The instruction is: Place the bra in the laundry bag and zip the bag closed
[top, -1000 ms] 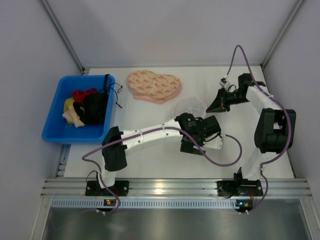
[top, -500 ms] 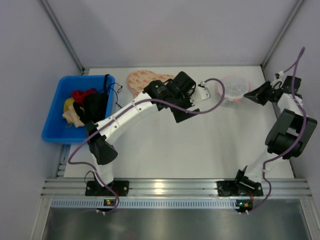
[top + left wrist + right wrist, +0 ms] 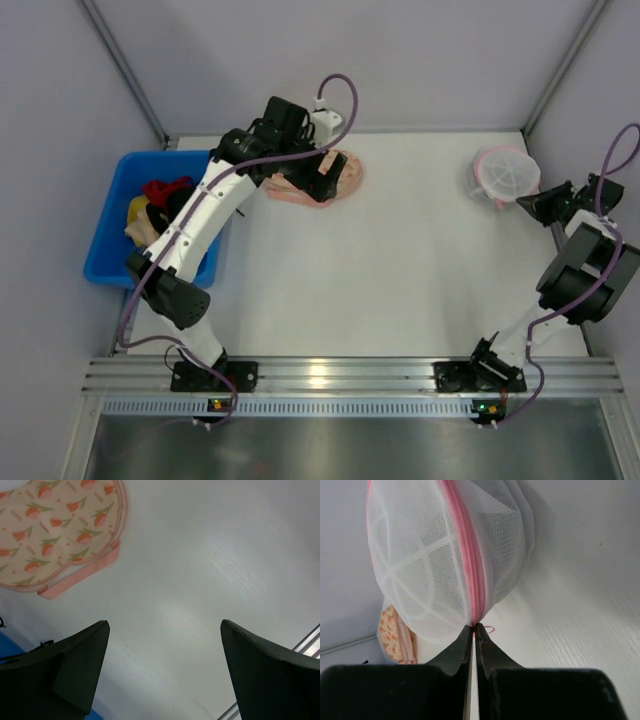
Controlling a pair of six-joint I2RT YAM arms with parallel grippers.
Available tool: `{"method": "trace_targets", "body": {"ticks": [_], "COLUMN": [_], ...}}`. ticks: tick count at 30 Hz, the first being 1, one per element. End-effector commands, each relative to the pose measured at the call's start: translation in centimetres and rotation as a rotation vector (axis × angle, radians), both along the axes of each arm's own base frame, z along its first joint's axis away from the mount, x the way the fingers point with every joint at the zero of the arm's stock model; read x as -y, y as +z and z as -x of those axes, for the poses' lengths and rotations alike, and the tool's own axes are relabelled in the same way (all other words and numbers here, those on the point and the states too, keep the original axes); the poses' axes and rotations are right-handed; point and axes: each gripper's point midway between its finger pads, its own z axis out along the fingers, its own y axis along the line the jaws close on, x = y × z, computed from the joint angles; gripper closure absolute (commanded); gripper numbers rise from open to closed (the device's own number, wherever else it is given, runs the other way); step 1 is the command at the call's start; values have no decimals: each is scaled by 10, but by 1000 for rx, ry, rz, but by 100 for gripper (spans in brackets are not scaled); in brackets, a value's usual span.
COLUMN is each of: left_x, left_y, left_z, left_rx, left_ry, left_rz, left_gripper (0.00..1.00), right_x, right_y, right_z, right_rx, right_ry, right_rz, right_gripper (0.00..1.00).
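Right claw [image 3: 474, 626] is pinched shut on only the pink zip rim of the laundry bag [image 3: 420, 555], near the right wall [image 3: 612, 100], so it could slip — farther back the left claw [image 3: 164, 625], wide open and holding nothing, hangs by the heart cloth [image 3: 60, 525], not the bra [image 3: 168, 208] in the blue bin [image 3: 105, 272], so 1 wrong grab is easy, though the mid-surface [image 3: 380, 280] has room.

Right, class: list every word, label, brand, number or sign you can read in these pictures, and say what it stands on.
None can be read.
The heart-shaped cloth bears only an orange-and-green printed pattern, no letters.
The laundry bag shows plain mesh and a pink zip, no label.
The blue bin shows no marking.
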Motion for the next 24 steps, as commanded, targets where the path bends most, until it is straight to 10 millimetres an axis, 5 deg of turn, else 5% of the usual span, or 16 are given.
{"method": "trace_targets", "body": {"ticks": [1, 9, 13, 19, 24], "left_x": [-17, -83, -120, -173, -197], "left_y": [23, 38, 47, 16, -21], "left_z": [0, -16, -10, 25, 66], "left_rx": [-22, -13, 40, 23, 14], "left_ry": [60, 233, 329, 459, 499], "left_rz": [142, 224, 218, 175, 68], "left_gripper": [1, 1, 1, 1, 1], "right_x": [22, 13, 6, -34, -120], "right_y": [39, 71, 96, 117, 114], "right_z": [-11, 2, 16, 50, 81], "right_rx": [121, 123, 122, 106, 118], "right_ry": [-52, 63, 164, 402, 711], "right_rz": [81, 164, 252, 350, 499], "right_gripper": [97, 20, 1, 0, 1]}}
